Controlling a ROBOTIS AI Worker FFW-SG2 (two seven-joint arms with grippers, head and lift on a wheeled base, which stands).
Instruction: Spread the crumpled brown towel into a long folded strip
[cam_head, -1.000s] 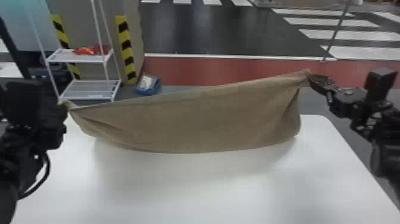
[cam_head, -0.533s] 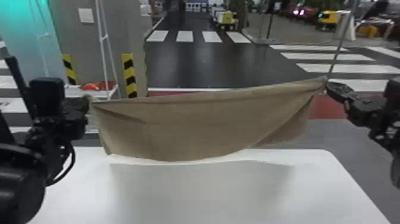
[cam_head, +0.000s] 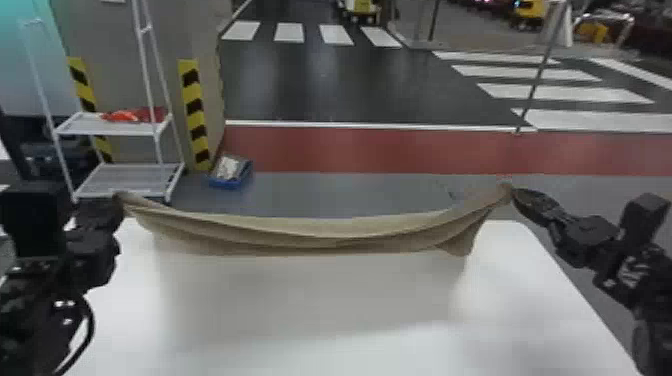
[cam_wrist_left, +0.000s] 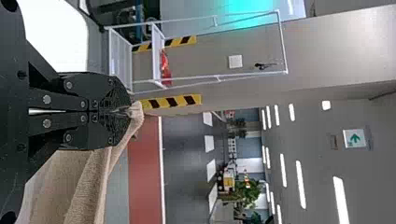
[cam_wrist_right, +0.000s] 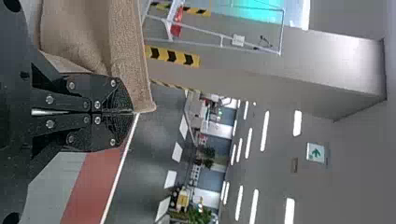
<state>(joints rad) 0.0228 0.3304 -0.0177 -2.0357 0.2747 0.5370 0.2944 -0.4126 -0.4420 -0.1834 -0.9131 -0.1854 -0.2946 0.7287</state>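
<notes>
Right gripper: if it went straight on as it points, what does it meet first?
Beyond the brown towel pinched in the right gripper, the way looks free as far as the right wrist view shows, though depth is unclear.

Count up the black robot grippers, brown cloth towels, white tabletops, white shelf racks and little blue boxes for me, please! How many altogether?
Black robot grippers: 2 (left gripper, right gripper)
Brown cloth towel: 1
White tabletop: 1
White shelf rack: 1
Little blue box: 1
Total: 6
</notes>
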